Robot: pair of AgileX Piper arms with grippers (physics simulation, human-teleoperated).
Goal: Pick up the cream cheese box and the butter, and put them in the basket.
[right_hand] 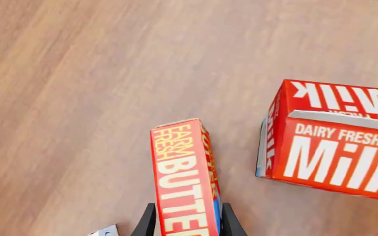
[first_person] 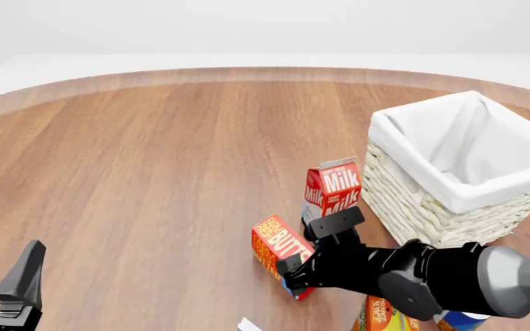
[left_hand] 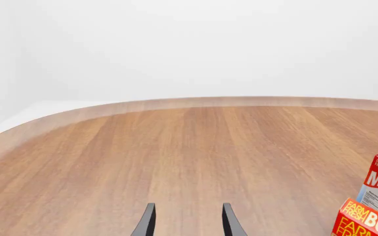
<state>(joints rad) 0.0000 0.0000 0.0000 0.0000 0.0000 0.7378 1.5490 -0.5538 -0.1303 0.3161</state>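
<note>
Round wooden table, white surroundings

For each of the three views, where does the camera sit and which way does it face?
Front: above and behind the arms, facing forward and down at table, basket; both tools show.
Left wrist: behind left tool, looking across bare wood.
Right wrist: behind right tool, looking down on butter.
All three show butter and milk carton.
</note>
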